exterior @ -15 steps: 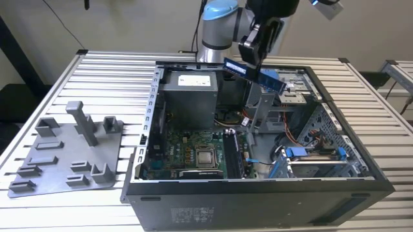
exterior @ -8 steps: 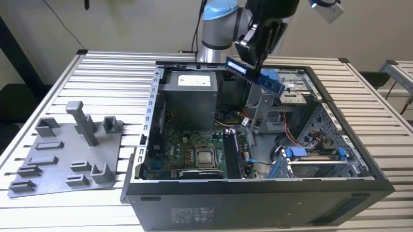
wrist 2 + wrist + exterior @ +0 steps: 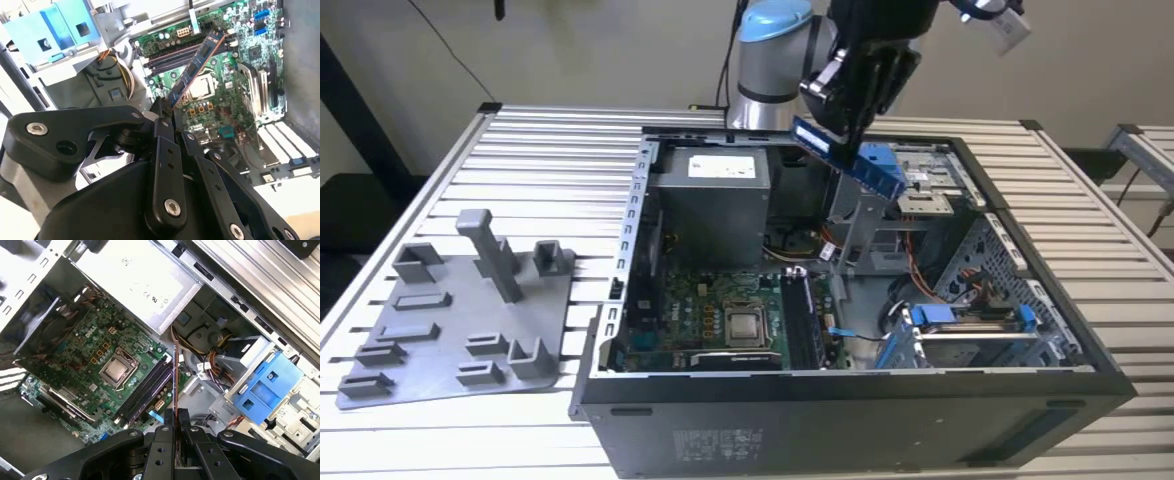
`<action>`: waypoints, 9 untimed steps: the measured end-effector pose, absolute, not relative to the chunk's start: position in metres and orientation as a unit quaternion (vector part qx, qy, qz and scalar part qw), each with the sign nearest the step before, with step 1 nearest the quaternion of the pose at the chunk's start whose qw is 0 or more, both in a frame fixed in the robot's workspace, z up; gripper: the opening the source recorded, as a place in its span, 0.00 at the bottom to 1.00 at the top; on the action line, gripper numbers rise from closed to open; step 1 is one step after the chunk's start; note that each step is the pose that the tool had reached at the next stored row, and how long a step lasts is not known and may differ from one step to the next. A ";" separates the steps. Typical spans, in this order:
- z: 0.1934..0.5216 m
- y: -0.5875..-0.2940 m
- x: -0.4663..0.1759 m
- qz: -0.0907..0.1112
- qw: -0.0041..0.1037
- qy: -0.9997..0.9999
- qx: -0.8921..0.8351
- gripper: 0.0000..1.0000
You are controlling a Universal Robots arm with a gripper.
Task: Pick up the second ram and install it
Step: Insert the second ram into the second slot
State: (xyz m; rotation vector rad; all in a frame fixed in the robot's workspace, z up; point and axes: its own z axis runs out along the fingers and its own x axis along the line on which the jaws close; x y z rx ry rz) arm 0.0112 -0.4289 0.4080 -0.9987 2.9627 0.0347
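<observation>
One black pincer (image 3: pixel 838 122) hangs over the open computer case (image 3: pixel 854 385) on the slatted surface (image 3: pixel 520 140) in the exterior view. It is closed on the second ram (image 3: pixel 817 140), which is held tilted in the air, well above the motherboard (image 3: pixel 720 320).

In the second wrist view, the pincer (image 3: pixel 165 112) clamps the ram (image 3: pixel 197 67) near its middle, and one end slants out over the memory slots (image 3: pixel 175 57).

In the first wrist view, the ram (image 3: pixel 175 375) shows edge-on, near the slots (image 3: pixel 147 390) but apart from them.

The pick-up looks done and the carry is in hand. Seating likely calls for levelling the ram and lining it up along a free slot.
</observation>
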 end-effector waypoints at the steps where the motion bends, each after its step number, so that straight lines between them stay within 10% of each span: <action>1: 0.408 -0.429 0.011 0.011 0.008 0.950 -0.312 0.14; 9: 0.407 -0.429 0.011 0.011 0.008 0.967 -0.253 0.14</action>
